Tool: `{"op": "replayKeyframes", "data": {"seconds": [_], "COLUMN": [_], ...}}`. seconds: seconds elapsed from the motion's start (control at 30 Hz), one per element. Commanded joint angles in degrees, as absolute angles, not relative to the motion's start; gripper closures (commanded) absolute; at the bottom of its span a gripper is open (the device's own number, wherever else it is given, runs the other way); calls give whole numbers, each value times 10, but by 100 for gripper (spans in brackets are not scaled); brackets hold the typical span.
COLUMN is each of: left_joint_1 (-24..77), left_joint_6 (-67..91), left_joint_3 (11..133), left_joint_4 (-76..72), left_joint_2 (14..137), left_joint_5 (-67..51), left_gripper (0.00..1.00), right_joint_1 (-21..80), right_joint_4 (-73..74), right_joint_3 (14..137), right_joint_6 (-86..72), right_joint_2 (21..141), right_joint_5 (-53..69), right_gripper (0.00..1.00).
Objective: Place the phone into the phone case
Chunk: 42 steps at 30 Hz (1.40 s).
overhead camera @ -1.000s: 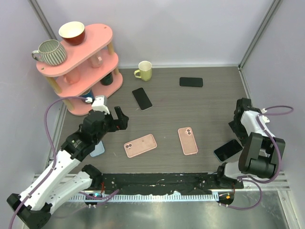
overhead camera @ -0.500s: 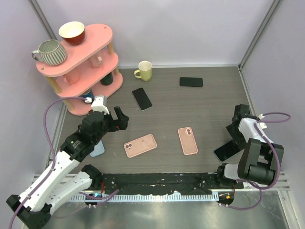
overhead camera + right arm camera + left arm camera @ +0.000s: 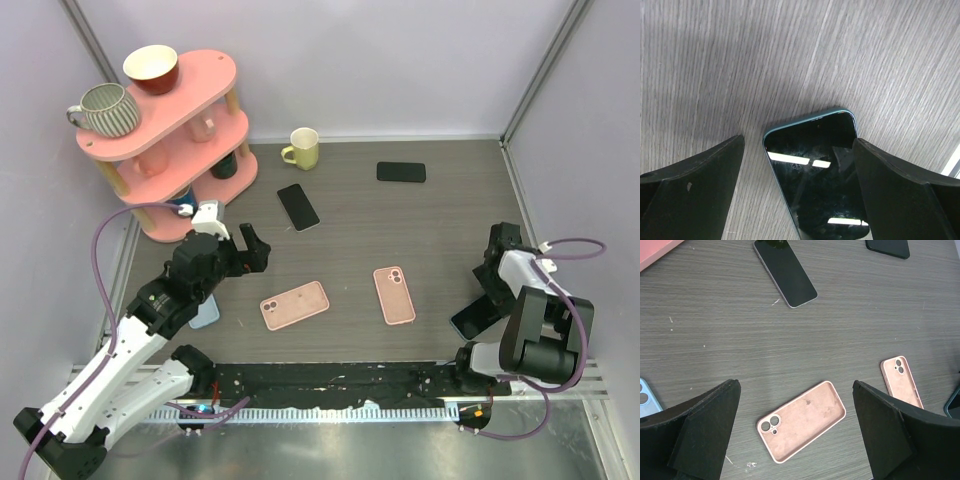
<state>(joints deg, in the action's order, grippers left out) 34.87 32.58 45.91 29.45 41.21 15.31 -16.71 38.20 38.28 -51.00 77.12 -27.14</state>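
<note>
The step in hand looks like picking up the phone. The right gripper [image 3: 797, 141] is down at the dark phone [image 3: 816, 180], which lies flat in the lower right of the top view. Its fingers are wide apart and hold nothing. Next, I think it should pinch the phone's long sides. The left gripper [image 3: 795, 386], fingers wide apart too, hovers above a pink phone case [image 3: 802, 420] at the bottom middle of its view.

One gripper hovering over the table [image 3: 440, 220], one down at it
Right gripper [image 3: 497, 262] is down by the lower-right phone [image 3: 472, 320]; left gripper [image 3: 247, 250], up-left of a pink case [image 3: 295, 305].
</note>
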Motion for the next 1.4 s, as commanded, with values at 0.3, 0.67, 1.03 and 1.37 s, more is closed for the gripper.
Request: {"op": "replayKeyframes", "data": {"seconds": [0.3, 0.67, 1.03, 1.37], "left_joint_1": [351, 351, 351, 352], "left_joint_6": [321, 318, 316, 324], "left_joint_3": [462, 461, 456, 441], "left_joint_4": [279, 285, 273, 251], "left_joint_2": [407, 395, 388, 388], "left_joint_5": [165, 182, 161, 112], "left_gripper": [0, 0, 0, 0], "right_joint_1": [-128, 62, 67, 126], "right_joint_4": [172, 202, 288, 517], "right_joint_3": [353, 513, 564, 733], "right_joint_6": [-353, -261, -98, 107], "right_joint_2": [781, 958, 935, 964], "right_joint_5": [-75, -136, -70, -214], "right_gripper": [17, 17, 14, 12]}}
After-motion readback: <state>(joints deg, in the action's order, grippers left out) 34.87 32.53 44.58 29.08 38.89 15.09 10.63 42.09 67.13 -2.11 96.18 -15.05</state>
